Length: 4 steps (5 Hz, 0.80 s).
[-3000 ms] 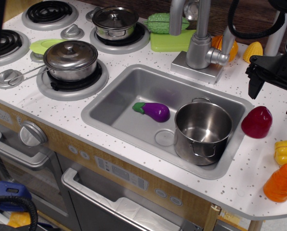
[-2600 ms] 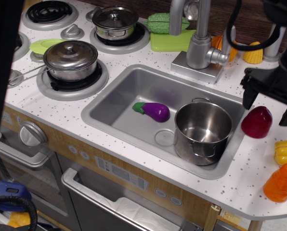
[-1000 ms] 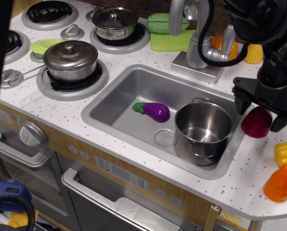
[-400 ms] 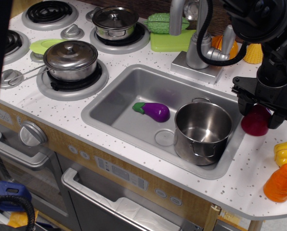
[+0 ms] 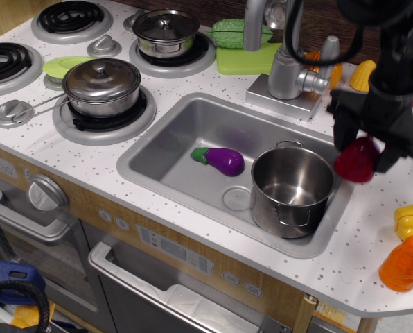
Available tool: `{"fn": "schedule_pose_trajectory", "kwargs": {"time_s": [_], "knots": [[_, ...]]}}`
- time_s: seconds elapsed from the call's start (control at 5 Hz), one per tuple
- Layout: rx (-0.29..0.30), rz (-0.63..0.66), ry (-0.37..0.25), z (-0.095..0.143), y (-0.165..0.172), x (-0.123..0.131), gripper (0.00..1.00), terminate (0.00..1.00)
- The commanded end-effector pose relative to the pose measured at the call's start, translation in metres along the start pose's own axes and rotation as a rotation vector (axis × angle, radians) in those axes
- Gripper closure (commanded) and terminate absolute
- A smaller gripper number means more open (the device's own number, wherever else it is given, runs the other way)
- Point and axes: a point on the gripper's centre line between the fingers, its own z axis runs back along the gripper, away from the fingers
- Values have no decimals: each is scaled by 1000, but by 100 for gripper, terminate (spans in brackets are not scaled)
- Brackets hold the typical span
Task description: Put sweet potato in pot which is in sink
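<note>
Over the counter (image 5: 373,229), sweet potato (image 5: 356,161) clamped between the pincer (image 5: 363,151) fingers

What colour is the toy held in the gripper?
Dark red, maroon: the sweet potato in the gripper, in the only view.

One tall steel pot (image 5: 292,188) stands in one sink (image 5: 192,125), with one purple eggplant (image 5: 220,160) beside it. Two lidded steel pans (image 5: 101,85) sit on two of the four burners (image 5: 71,17). One maroon sweet potato (image 5: 356,160), one orange cone (image 5: 402,263), one corn cob (image 5: 362,74), one faucet (image 5: 284,59), one gripper (image 5: 364,149).
</note>
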Motion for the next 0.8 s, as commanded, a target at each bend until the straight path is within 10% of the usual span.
{"fn": "schedule_pose_trajectory", "kwargs": {"time_s": [0.0,0.2,0.6], "knots": [[8,-60,-70,28,34,0,100,0],[6,-73,-70,24,46,-7,0,0],[6,-73,-70,24,46,-7,0,0]]}}
